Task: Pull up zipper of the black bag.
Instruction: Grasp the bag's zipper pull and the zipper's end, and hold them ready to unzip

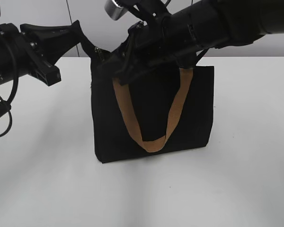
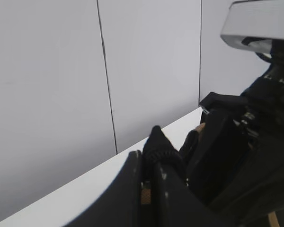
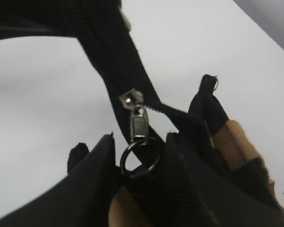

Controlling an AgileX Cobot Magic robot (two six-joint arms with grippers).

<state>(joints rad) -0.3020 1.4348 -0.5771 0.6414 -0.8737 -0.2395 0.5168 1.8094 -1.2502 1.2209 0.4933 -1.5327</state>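
The black bag (image 1: 151, 113) stands upright on the white table, with a tan handle (image 1: 173, 118) hanging down its front. My left gripper (image 1: 79, 29) is shut on the bag's top left corner, seen as a black fabric tip (image 2: 155, 141) between its fingers (image 2: 147, 163). My right gripper (image 1: 123, 68) is at the bag's top edge. In the right wrist view the silver zipper slider (image 3: 134, 105) sits on the black tape. Its pull tab and dark ring (image 3: 141, 158) hang between my right fingers (image 3: 141, 140), which close on the ring. The zipper teeth are split apart to the right of the slider.
The white table (image 1: 236, 179) spreads around the bag, with a grey panelled wall (image 2: 47, 85) behind it. A loose black cable (image 1: 2, 109) hangs under the left arm. The second tan handle (image 3: 234, 142) lies beside the right fingers.
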